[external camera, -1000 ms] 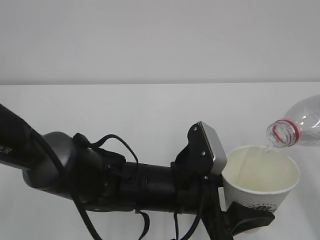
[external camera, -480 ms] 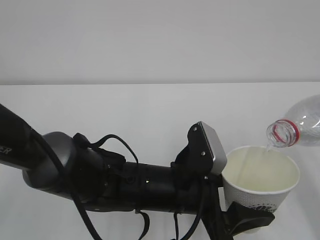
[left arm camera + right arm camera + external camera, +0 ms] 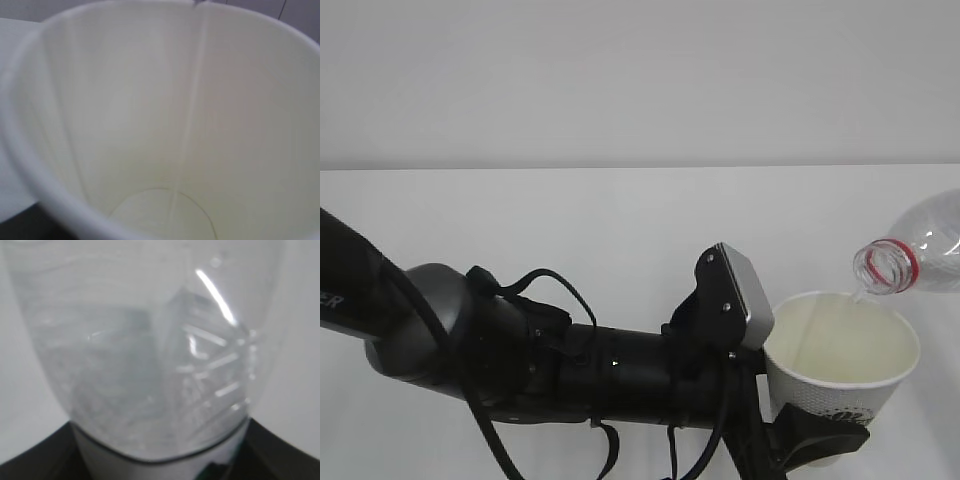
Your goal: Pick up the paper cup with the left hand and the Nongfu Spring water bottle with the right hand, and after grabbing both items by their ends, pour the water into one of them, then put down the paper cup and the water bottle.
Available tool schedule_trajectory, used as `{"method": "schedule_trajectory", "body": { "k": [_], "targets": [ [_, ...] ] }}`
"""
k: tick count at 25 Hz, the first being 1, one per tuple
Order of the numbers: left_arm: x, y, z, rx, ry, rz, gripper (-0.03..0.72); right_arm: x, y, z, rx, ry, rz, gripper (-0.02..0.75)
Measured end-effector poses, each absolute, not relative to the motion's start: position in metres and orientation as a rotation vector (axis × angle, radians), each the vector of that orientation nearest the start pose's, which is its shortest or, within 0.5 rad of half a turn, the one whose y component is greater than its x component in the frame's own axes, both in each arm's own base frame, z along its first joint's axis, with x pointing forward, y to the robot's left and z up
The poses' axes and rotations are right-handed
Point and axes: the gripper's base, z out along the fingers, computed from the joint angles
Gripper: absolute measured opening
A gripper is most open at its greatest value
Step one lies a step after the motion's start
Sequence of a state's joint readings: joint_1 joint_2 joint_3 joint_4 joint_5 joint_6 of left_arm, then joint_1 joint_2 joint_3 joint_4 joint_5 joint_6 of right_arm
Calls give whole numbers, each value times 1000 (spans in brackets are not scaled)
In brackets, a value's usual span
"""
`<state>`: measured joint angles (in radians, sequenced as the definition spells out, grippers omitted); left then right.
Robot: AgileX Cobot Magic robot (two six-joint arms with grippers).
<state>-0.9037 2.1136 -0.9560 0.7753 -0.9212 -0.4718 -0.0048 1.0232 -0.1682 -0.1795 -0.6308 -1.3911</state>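
The white paper cup [image 3: 840, 365] is held upright at the lower right, its dark logo just showing low on the wall. My left gripper [image 3: 823, 440] is shut on the cup's lower part, with a black finger wrapped across its front. The cup's pale inside [image 3: 165, 120] fills the left wrist view. The clear Nongfu Spring water bottle [image 3: 920, 250] lies tipped in from the right, red neck ring and open mouth just over the cup's far rim. A thin trickle of water [image 3: 857, 294] hangs from the mouth. My right gripper [image 3: 160, 462] is shut on the bottle [image 3: 150, 350], with dark fingers on either side.
My left arm [image 3: 550, 365], black with cables and a grey block [image 3: 748, 298], crosses the lower part of the exterior view. The white table [image 3: 620, 220] runs back to a pale wall.
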Motion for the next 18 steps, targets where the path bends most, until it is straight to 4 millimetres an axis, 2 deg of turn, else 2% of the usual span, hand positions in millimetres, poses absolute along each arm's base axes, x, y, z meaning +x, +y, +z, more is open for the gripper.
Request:
{"method": "schedule_trajectory", "body": {
  "k": [18],
  "targets": [
    [202,-338,112,1284,1522,-1116,528,171,8,213,-1316,1269,-1033,464]
  ]
}}
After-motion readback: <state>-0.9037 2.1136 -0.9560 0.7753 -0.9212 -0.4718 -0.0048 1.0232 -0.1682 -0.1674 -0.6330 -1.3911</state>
